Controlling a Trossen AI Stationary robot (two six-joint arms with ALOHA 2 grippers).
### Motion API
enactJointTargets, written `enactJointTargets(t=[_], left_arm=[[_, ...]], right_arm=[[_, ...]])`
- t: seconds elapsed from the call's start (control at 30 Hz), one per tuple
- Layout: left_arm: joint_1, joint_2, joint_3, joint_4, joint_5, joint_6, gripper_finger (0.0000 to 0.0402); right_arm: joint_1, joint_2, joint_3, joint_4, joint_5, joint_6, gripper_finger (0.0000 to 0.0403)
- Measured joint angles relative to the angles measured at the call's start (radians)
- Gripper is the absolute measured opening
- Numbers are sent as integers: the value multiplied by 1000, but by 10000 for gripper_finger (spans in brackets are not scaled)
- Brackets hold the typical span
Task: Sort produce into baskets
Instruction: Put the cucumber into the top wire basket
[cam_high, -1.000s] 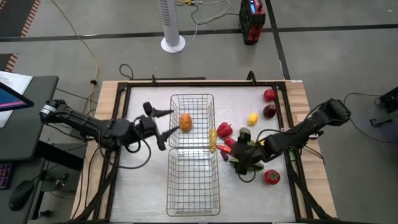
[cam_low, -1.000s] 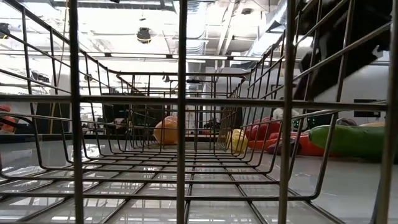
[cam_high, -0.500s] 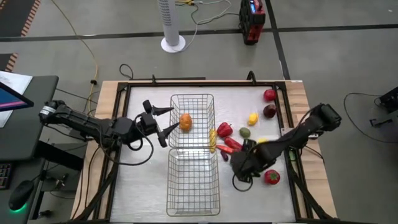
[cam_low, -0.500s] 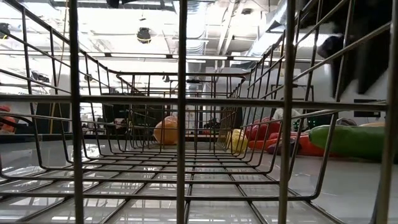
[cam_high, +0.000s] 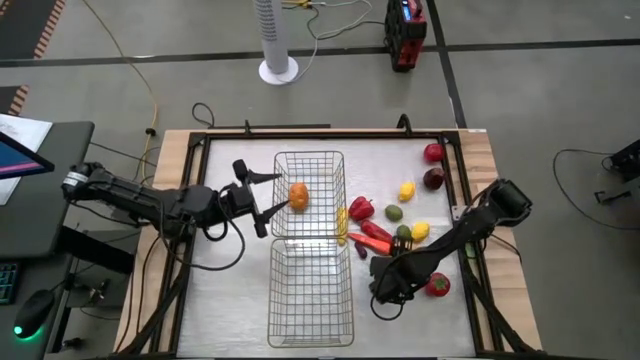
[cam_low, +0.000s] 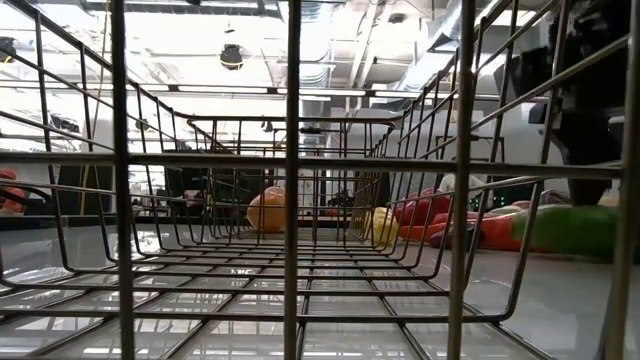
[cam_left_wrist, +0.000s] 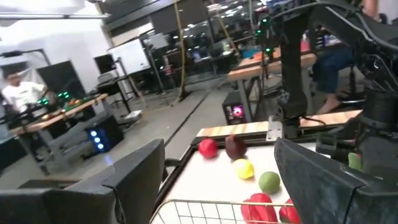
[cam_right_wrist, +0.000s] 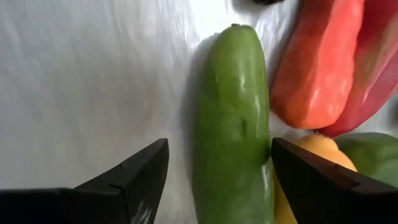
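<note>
Item: right gripper (cam_right_wrist: 214, 180), fingers spread wide and holding nothing, poised low over the table (cam_high: 230, 290) just beside the near basket (cam_high: 310, 295). Directly between and below its two fingers (cam_right_wrist: 134, 177) lies the green cucumber (cam_right_wrist: 233, 118), flat on the table, its long axis running straight ahead from the wrist, so the fingers stand one on each flank, across the narrow width. That alignment is the relation the next move likely turns on: a straight descent and a squeeze should catch it crosswise. Crowding the cucumber's far flank, touching or nearly so, are a red pepper (cam_right_wrist: 317, 62) and a yellow piece (cam_right_wrist: 320, 152) just inside one finger; judged a risk of pinching a neighbour along with it. In the high view the cucumber is hidden under this arm; the rest of the loose produce lies between the baskets and the table's right edge: lemons (cam_high: 406, 190), a lime (cam_high: 394, 212), apples (cam_high: 433, 153), and a red piece (cam_high: 437, 285) just beside the gripper. Item: left gripper (cam_high: 270, 200), fingers apart and empty, hovering at the outer wall of the far basket (cam_high: 310, 165), which holds one orange (cam_high: 298, 195) just ahead of its fingertips. The right arm is much the nearer to the cucumber; the near basket looks empty, so sorting is judged barely begun.
</note>
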Motion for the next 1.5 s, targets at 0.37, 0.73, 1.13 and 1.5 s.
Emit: enactJointTargets(t=[0.37, 0.73, 1.13, 1.5], left_arm=[[156, -4, -84, -2, 341, -118, 292], [93, -221, -83, -149, 280, -150, 292], [81, -322, -83, -296, 278, -203, 292], [81, -322, -83, -296, 243, -200, 292]], right_arm=[[16, 30, 0, -25, -2, 8, 239], [13, 30, 36, -155, -23, -7, 194], [-40, 27, 479, -555, 285, -40, 202], [-99, 30, 584, 55, 332, -504, 210]])
